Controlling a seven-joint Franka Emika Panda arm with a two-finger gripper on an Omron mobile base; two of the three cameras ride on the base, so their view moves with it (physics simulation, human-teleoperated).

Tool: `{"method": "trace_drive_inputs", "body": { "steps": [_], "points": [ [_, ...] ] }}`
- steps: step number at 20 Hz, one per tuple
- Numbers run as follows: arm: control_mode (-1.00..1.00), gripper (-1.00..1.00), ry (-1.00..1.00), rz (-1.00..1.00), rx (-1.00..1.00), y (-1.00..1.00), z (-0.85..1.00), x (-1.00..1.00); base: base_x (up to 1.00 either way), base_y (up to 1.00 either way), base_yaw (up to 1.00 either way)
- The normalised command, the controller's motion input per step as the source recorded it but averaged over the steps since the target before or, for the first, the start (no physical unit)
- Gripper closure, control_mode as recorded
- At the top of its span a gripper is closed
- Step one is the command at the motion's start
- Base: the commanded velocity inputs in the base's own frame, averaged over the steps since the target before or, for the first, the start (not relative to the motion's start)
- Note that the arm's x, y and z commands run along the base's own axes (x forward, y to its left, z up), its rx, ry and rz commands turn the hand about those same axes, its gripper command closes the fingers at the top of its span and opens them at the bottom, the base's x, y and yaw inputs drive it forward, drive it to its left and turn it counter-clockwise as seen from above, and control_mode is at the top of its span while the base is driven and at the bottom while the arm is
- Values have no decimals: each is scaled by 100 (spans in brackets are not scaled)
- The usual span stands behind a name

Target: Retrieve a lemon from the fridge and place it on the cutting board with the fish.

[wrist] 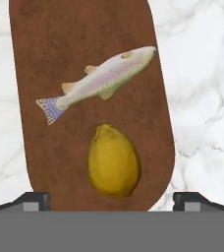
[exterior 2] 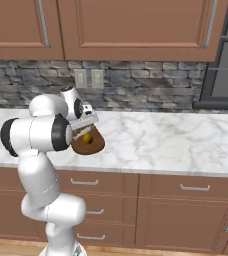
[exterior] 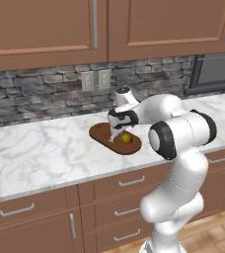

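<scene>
Lemon (wrist: 113,168) lies beside fish (wrist: 100,81) on unmarked cutting board (wrist: 60,39).

Colours on board and counter, hand view

Lemon (wrist: 113,162) yellow, ochre-shaded, between the finger tips; fish (wrist: 98,82) beyond it pale grey-white, pinkish flank band, blue-speckled tail. Board (wrist: 50,59) dark brown, faint grain. Counter (wrist: 202,98) white marble, grey veins.

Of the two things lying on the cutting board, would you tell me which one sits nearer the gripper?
The lemon: round and yellow, it lies between the open gripper and the slender pale fish, which rests farther along the cutting board.
</scene>
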Motion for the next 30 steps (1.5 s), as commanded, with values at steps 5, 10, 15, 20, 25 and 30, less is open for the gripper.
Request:
{"method": "trace_drive_inputs", "body": {
  "steps": [5,10,15,20,25,30],
  "points": [
    [-100,-100,7,-10,4,-31,71,-56,0,0,0],
    [-100,-100,7,-15,7,-15,41,-62,0,0,0],
    [-100,-100,1,-30,6,34,13,-56,0,0,0],
    [-100,-100,0,-33,4,27,0,-64,0,0,0],
    [-100,-100,8,-13,0,-32,22,-9,0,0,0],
    [-100,-100,5,6,4,-28,22,-26,0,0,0]
  ]
}}
